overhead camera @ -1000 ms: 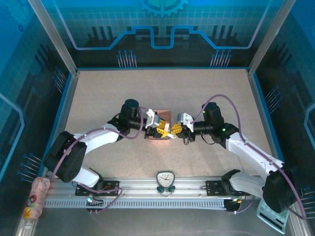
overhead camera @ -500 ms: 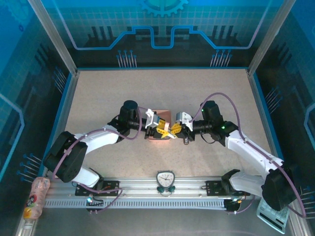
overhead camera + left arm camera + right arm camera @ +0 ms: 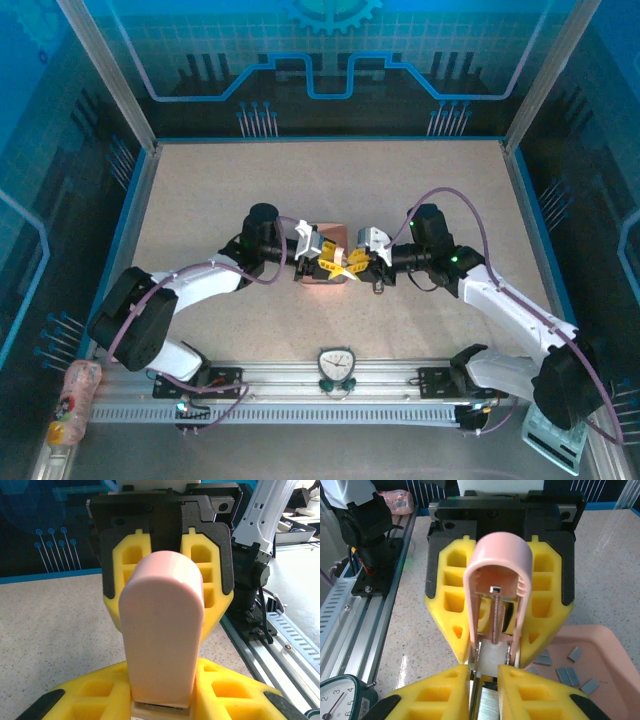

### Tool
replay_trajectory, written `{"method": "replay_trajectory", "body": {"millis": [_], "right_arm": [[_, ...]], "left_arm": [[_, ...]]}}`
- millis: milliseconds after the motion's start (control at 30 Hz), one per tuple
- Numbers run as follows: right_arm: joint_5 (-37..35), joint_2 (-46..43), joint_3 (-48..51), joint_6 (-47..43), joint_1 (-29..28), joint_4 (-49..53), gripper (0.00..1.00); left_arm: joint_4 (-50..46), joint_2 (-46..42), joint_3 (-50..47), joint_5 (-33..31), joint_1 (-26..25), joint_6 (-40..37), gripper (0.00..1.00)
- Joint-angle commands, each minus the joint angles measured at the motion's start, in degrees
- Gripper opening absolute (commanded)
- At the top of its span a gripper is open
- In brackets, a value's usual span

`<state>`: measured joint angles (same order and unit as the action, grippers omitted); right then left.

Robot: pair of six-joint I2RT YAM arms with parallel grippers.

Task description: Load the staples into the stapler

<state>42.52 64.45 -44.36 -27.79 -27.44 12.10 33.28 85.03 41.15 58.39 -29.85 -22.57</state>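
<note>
A small pink stapler [image 3: 162, 630] stands upright between the fingers of my left gripper [image 3: 162, 700], which is shut on it over the table's middle [image 3: 328, 265]. In the right wrist view the stapler [image 3: 497, 555] is hinged open, showing its spring, white pusher and metal rails. My right gripper [image 3: 485, 690] faces the left one [image 3: 357, 262] and is part open around a silver-grey strip of staples [image 3: 490, 707] at the mouth of the stapler's channel. More staples [image 3: 570, 672] lie loose in the pink tray [image 3: 605, 645].
The pink tray [image 3: 330, 238] lies under and just behind the two grippers. A round dial gauge [image 3: 336, 365] sits on the metal rail [image 3: 300, 385] at the near edge. A pink bottle [image 3: 70, 400] lies at the near left corner. Blue walls enclose the table.
My right gripper has opened slightly at the stapler held by the left gripper. The left arm has hardly moved.
</note>
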Motion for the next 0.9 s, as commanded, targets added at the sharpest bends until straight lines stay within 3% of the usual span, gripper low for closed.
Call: {"method": "replay_trajectory", "body": {"millis": [0,233,467,867], "right_arm": [[1.4,-1.9,0.0,1.4,-0.4,1.1,0.21],[1.2,-5.3,2.1,11.3,3.8,-4.2,0.24],[-2.3,-7.6,2.6,6.4,3.3,3.0,0.29],[-2.2,-2.1,1.0,9.2,0.9,5.1,0.27]], "left_arm": [[2.4,-0.2,0.3,1.5,-0.1,-0.7,0.28],[-4.9,-1.3,0.9,0.9,-0.1,-6.6,0.28],[-9.0,-2.3,0.7,1.2,-0.1,-12.3,0.28],[-8.3,-2.8,0.2,1.9,-0.5,-13.5,0.28]]}}
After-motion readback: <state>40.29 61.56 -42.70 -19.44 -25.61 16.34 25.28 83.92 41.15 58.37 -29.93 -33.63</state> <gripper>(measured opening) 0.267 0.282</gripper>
